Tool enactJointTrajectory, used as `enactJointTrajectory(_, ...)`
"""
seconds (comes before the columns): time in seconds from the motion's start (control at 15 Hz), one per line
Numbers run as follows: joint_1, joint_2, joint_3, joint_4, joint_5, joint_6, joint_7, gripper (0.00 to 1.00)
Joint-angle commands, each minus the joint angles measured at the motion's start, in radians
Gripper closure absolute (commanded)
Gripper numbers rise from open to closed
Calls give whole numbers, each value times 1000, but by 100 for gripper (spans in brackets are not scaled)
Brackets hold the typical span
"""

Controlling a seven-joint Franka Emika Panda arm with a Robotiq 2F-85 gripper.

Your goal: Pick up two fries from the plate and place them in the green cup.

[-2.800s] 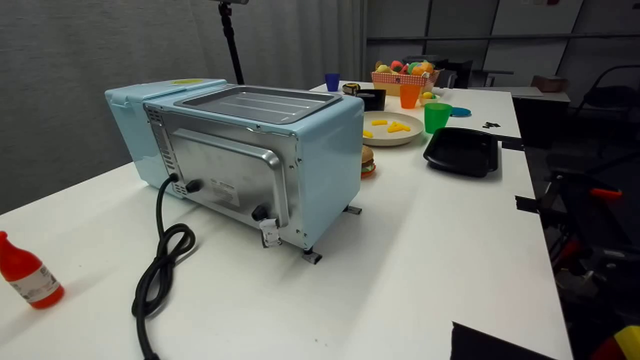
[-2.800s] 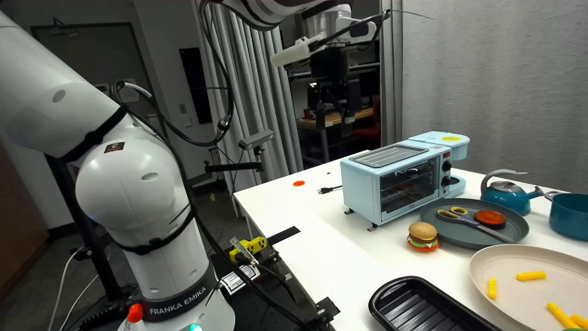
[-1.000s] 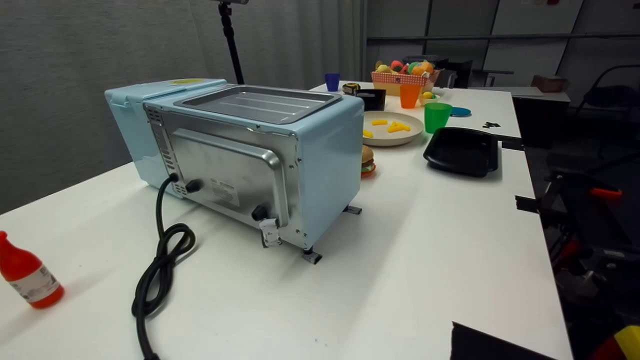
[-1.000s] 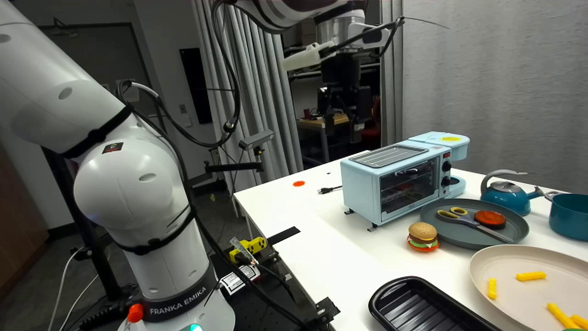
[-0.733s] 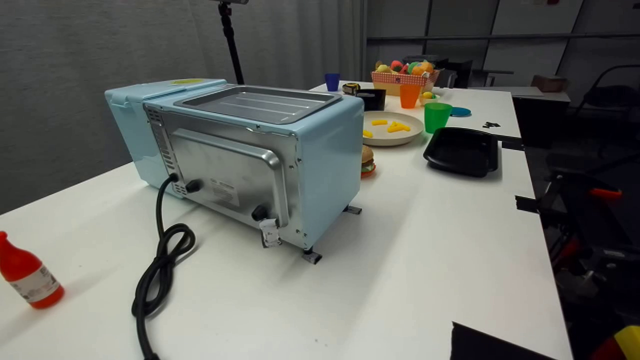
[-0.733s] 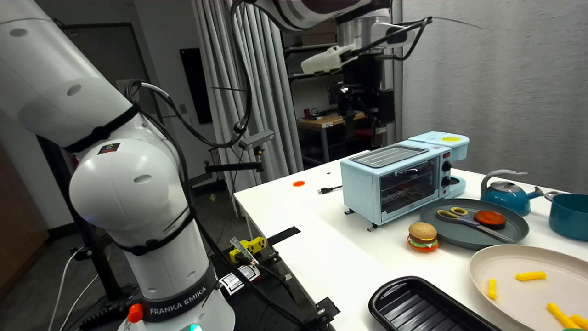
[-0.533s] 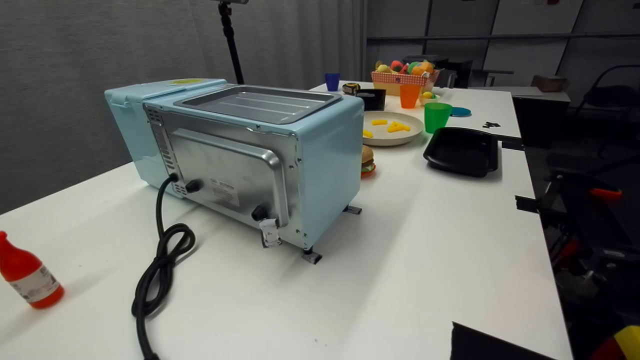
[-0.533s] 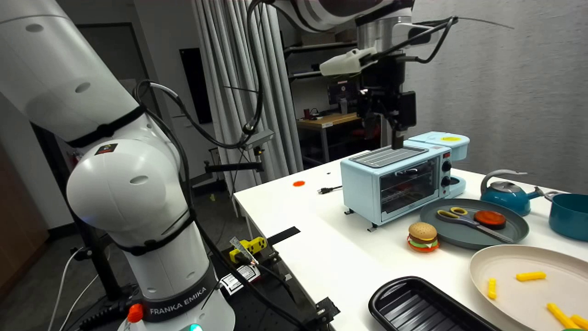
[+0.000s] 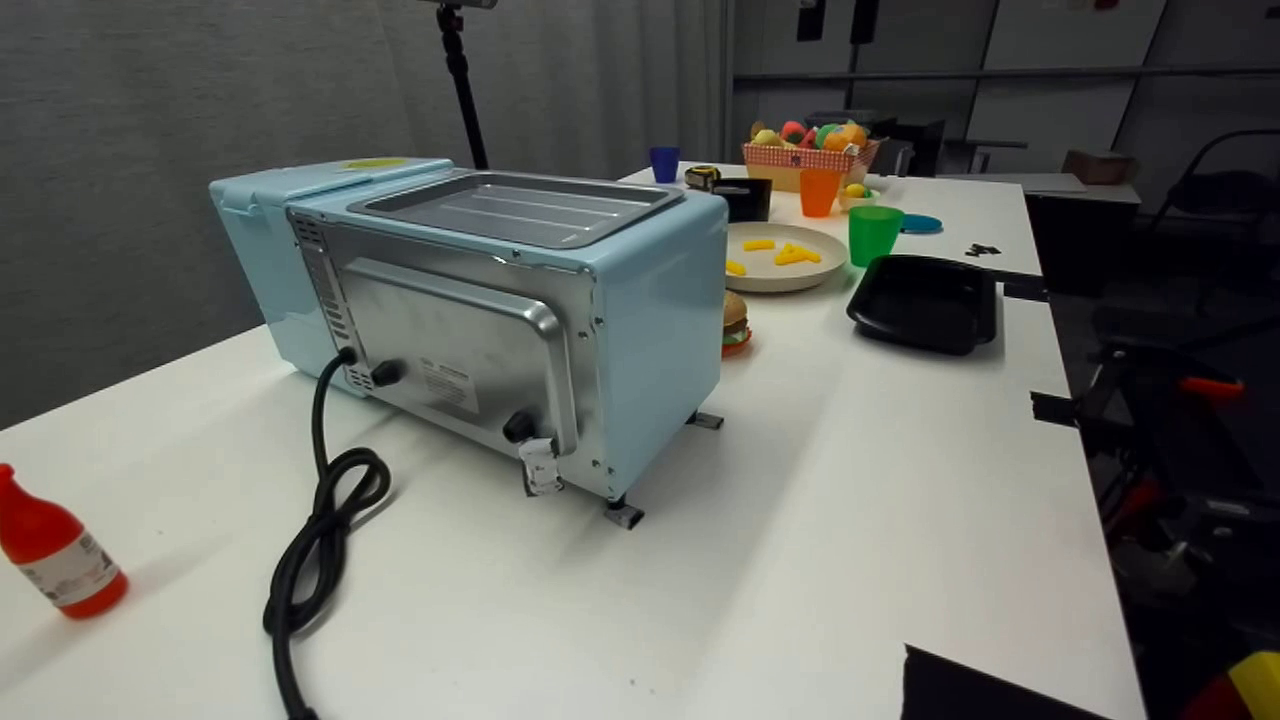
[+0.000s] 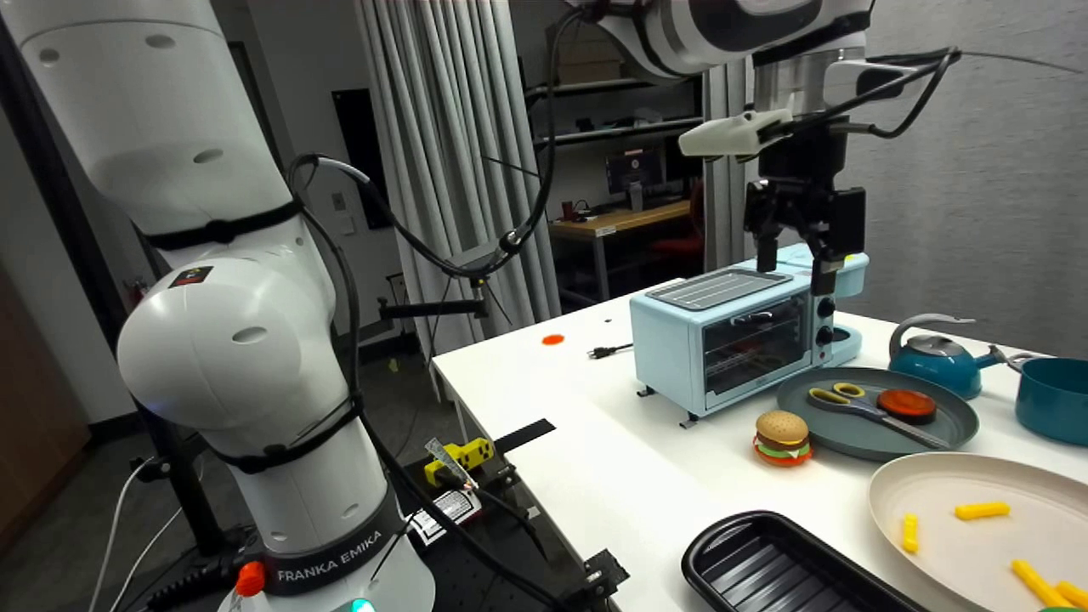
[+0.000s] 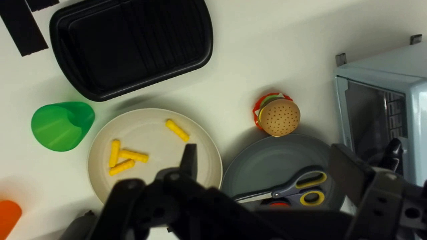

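Several yellow fries lie on the whitish plate (image 11: pixel 153 133). In the wrist view one fry (image 11: pixel 177 130) lies apart near the rim, and others form a small group (image 11: pixel 133 155). The plate also shows in both exterior views (image 9: pixel 775 275) (image 10: pixel 952 552). The green cup (image 11: pixel 56 128) stands beside the plate, and shows in an exterior view (image 9: pixel 874 235). My gripper (image 10: pixel 795 270) is open and empty, high above the table near the toaster oven. In the wrist view its fingers (image 11: pixel 264 146) are wide apart, one overlapping the plate's edge. The lower part of the plate is hidden by the gripper.
A black tray (image 11: pixel 133 43) lies near the plate and cup. A toy burger (image 11: pixel 280 116) and a grey plate (image 11: pixel 263 163) with scissors (image 11: pixel 287 191) lie beside it. The toaster oven (image 10: pixel 722 331), kettle (image 10: pixel 939 365), teal pot (image 10: pixel 1054 399) and orange cup (image 9: pixel 819 192) stand around.
My arm has swung to the right and slightly down in an exterior view, past the toaster oven's top. The fingertips now show at the top of an exterior view. The table objects have not moved.
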Motion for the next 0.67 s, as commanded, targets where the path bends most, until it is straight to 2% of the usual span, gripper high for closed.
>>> enactJointTrajectory(0.0,2,18,-3,18,0,-3,4,0)
enactJointTrajectory(0.6,2,60,-3,43,-12,25,23,0)
